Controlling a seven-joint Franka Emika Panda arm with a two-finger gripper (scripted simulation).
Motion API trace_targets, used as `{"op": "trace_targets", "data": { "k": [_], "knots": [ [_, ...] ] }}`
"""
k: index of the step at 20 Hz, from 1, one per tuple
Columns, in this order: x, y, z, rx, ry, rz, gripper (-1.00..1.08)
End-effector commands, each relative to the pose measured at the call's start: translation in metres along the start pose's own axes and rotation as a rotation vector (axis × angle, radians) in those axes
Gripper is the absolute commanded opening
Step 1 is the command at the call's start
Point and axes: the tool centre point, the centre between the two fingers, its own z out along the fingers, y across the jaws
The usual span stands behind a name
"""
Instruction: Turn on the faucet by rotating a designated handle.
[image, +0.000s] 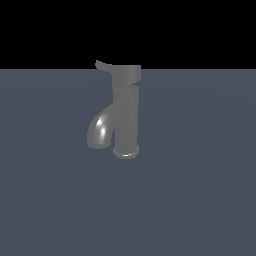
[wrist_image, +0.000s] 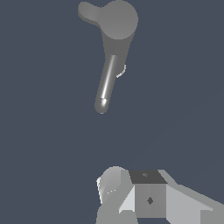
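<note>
The grey faucet (image: 126, 117) stands upright on its flared base ring, and its glossy spout (image: 100, 130) curves down toward the exterior view's left. The handle (image: 126, 75) is the wider cap on top, with a thin upturned lever tab (image: 102, 65) pointing to the exterior view's left. From above in the wrist view, the handle cap (wrist_image: 118, 19), its tab (wrist_image: 87, 11) and the spout (wrist_image: 106, 83) all show. My gripper (wrist_image: 131, 186) shows only partly at the picture's edge, well apart from the faucet and holding nothing. How its jaws stand cannot be made out. The exterior view does not show it.
The faucet stands on a flat dark blue-grey floor (image: 200, 200) that stretches in every direction. Behind it is a black background. No other object is in view.
</note>
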Motion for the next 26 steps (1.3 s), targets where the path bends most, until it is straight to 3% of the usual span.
{"op": "trace_targets", "data": {
  "k": [1, 15, 26],
  "knots": [
    [0.0, 0.0, 0.0, 0.0, 0.0, 0.0, -1.0],
    [0.01, -0.011, -0.006, 0.031, 0.023, -0.01, -1.0],
    [0.034, -0.014, -0.002, 0.07, 0.013, 0.106, -1.0]
  ]
}}
